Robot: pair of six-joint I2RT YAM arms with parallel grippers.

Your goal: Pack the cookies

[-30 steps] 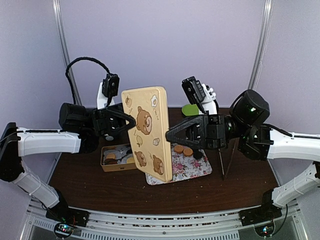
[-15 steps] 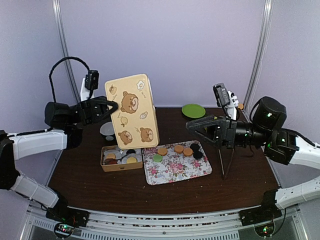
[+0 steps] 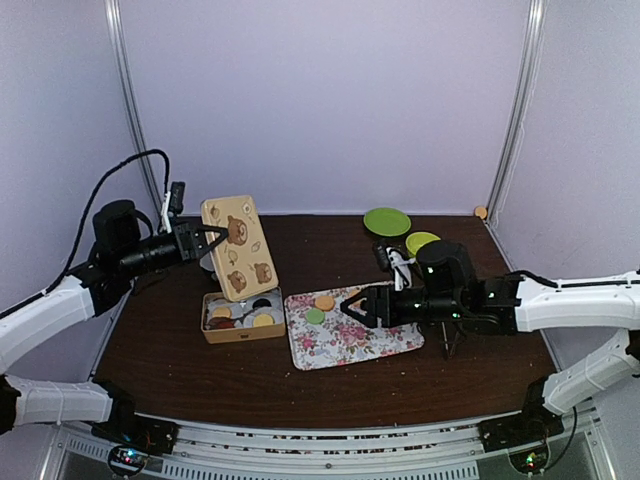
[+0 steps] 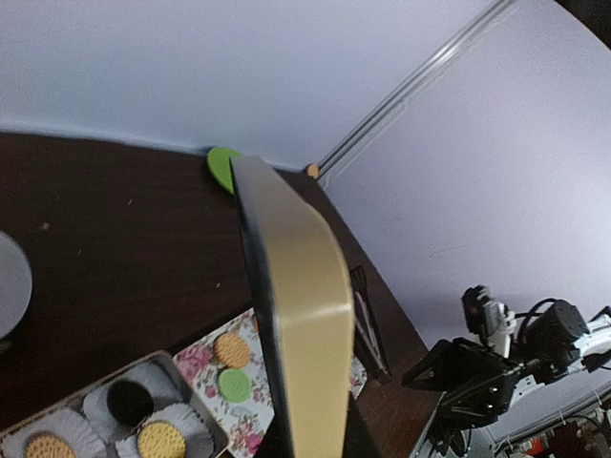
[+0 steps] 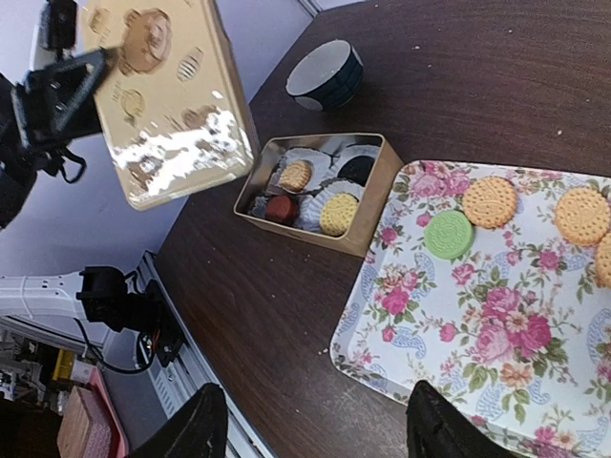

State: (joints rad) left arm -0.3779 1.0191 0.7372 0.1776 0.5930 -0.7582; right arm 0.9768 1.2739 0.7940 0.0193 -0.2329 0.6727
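cookies [image 5: 489, 201]: flat round discs | floral tray [image 5: 477, 324]: green, orange | tin [image 5: 372, 196]: orange, black, dark-red, yellow

Pale lilac walls [image 3: 320, 100], metal corner strips [image 3: 515, 100], dark brown wooden table [image 3: 200, 370], aluminium rail [image 3: 320, 438] along near edge, even light

Left end effector [image 3: 220, 238] clamped; right [image 3: 352, 309] splayed.
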